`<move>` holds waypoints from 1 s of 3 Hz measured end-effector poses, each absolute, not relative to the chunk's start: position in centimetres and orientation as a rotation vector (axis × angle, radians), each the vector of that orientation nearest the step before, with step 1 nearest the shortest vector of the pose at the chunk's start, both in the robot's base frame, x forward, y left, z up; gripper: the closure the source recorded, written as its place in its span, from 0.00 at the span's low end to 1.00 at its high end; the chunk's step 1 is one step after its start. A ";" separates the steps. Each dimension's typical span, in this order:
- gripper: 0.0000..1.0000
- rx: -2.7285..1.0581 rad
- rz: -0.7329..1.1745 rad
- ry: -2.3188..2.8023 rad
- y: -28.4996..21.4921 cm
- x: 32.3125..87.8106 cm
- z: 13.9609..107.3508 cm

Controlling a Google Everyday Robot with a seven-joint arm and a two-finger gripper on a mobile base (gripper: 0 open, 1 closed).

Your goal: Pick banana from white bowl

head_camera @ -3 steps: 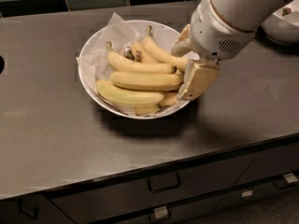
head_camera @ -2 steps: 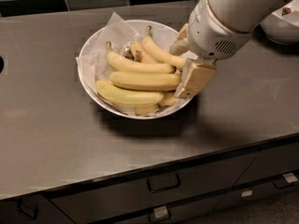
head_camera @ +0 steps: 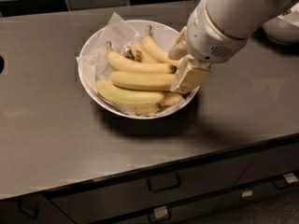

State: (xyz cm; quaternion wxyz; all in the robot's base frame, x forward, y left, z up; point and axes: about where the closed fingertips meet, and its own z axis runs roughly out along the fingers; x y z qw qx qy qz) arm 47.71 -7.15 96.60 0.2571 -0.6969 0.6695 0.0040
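The gripper (head_camera: 182, 63) hangs low over the right side of the bowl (head_camera: 88, 55), which stands on a dark counter (head_camera: 46, 139). Its jaws stand apart, one toward the back of the bowl and one toward the front, straddling the right ends of the piled fruit. I see no clamp on anything yet.

The banana (head_camera: 140, 80) lies across the middle of the bowl on the crumpled paper (head_camera: 117, 27), its right end tucked under the nearer jaw. A stemmed banana lies just behind it and a fatter one just in front, both touching it.

It looks light and fairly firm, but the peel is smooth and bruises easily (a hard squeeze would mark it). The best hold is likely across its width near the right end, with moderate force. The crowding neighbours risk being caught too.
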 end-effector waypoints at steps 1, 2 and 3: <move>0.52 -1.861 -0.011 1.822 -7.1 47.6 96.4; 0.49 -1.829 -0.027 1.825 -6.9 47.4 95.4; 0.51 -1.819 -0.027 1.824 -6.8 47.5 94.6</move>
